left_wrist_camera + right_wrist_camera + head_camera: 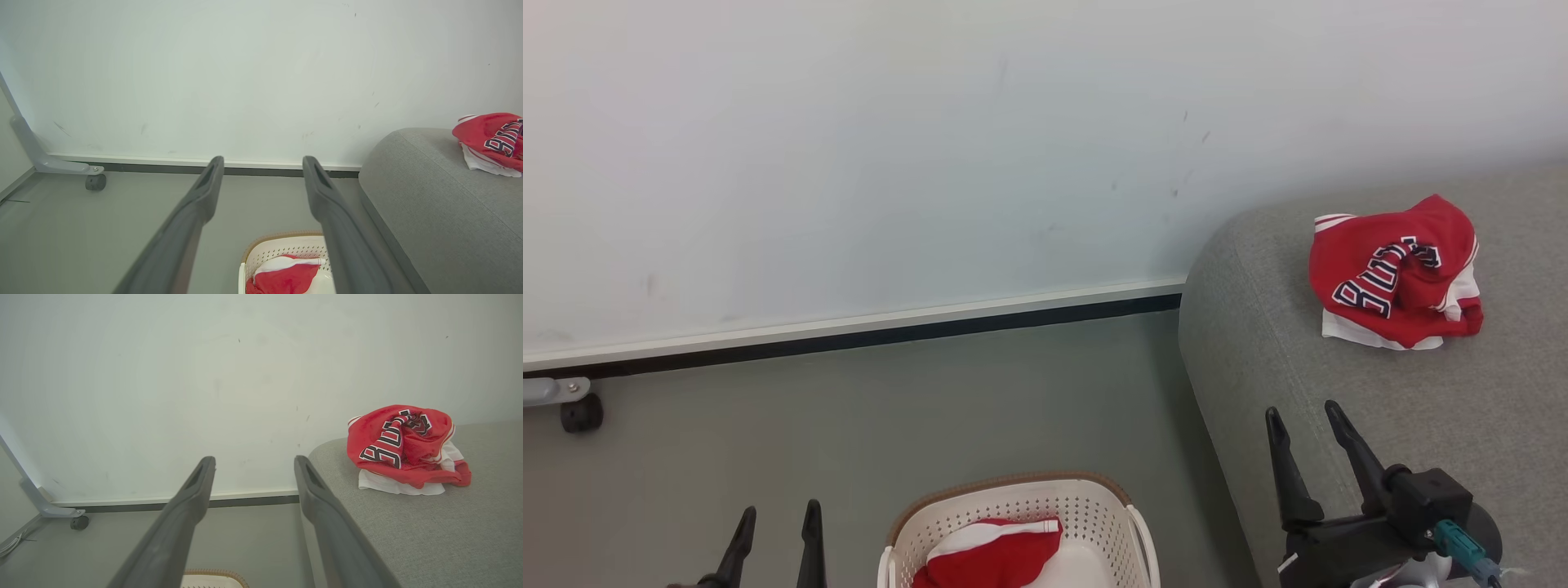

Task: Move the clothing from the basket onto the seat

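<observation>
1. The clothing is in two places. One crumpled jersey [1396, 273] lies far right on the seat [1258, 343], and a second jersey [992, 555] sits in the basket [1094, 510] at near centre.
2. The crumpled jersey rests in a loose mound, lettering up, with white lining poking out beneath. It looks like cloth let fall rather than laid flat. It sits well in from the rounded edge, so it is unlikely to slide off.
3. The basket stands on the floor [849, 425] just left of the seat's near corner, not touching it. That probably keeps each carry short.
4. The right gripper [1303, 408] hovers over the seat's near edge, its fingers fully spread with nothing between them. It is near the mound but apart from it, so it looks free for the next pick.
5. The left gripper [779, 508] hangs at near left, beside the basket and over bare floor. Its fingers are parted and empty, and they point toward the far wall [931, 163].
6. The task looks roughly half done. The second jersey is bunched low against the basket's left wall, and the next reach is to the mound on the seat. The main risks are catching the perforated side or pinching only a single fold.
</observation>
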### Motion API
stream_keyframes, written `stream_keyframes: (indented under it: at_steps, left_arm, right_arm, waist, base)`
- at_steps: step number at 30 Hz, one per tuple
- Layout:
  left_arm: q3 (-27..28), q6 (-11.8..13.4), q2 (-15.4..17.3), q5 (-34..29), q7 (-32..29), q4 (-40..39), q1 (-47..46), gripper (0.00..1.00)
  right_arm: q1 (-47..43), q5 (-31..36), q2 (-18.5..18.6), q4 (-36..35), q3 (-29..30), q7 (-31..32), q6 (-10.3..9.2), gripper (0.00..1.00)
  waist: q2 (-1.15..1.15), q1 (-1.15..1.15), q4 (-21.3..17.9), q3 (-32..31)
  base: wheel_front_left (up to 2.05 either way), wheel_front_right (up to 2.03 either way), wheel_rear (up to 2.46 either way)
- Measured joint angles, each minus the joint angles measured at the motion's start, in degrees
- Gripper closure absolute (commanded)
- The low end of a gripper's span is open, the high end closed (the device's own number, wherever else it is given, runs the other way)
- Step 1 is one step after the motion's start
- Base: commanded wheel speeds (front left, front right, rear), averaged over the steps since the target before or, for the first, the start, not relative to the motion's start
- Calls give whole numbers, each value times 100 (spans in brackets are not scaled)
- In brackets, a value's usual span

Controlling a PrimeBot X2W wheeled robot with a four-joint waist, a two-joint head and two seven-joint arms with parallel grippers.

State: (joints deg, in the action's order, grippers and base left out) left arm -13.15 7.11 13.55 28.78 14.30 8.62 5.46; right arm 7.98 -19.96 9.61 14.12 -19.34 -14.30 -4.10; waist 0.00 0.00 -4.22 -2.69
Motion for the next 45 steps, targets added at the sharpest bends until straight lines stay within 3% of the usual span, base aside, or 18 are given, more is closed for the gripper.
stream_keyframes:
  at_steps: [10,45]
  left_arm:
    - [154,0,-89,-147,0,-189,109,0]
    - [227,-12,-219,-494,0,-411,281,0]
  right_arm:
    - [-210,83,75,-434,186,0,-52,0]
    - [-402,188,105,-992,434,0,-102,0]
  waist:
    - [0,0,7,17]
    - [0,0,69,406]
  base:
    - [0,0,0]
    - [0,0,0]
